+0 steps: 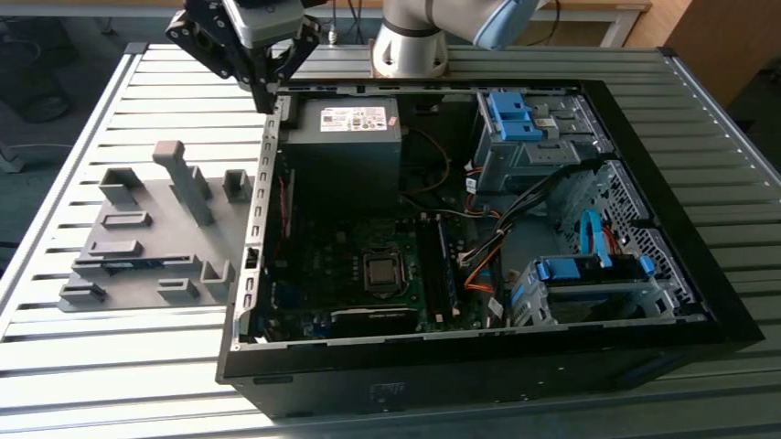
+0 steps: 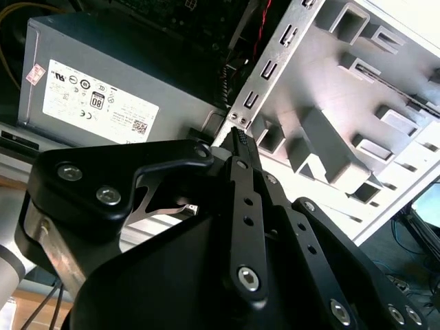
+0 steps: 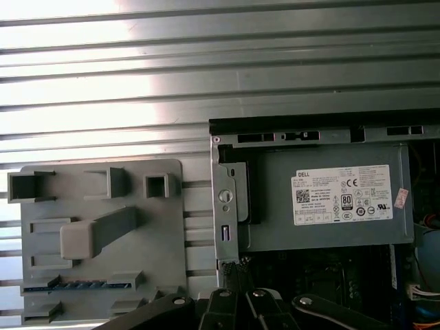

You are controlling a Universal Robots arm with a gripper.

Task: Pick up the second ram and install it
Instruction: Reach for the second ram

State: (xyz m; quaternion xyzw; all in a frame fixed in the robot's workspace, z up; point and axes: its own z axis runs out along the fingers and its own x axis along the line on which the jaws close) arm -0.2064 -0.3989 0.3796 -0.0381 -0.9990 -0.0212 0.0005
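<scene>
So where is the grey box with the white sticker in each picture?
Exterior view: power supply box in the case's far corner, toward the exterior view's left.
Second wrist view: box just inside the case wall.
First wrist view: box just inside that wall.
Shared landmark: grey fixture plate outside that wall.

This looks like a robotics lab or test workshop. A slatted metal bench (image 1: 110, 366) carries an opened desktop computer case (image 1: 488, 375) with its boards and cabling bare, and on the exterior view's left a grey fixture plate (image 1: 153, 242) with moulded holders. A robot arm's base (image 1: 409, 50) stands at the bench's far edge, its black gripper (image 1: 267, 102) beside the case's far corner.
</scene>
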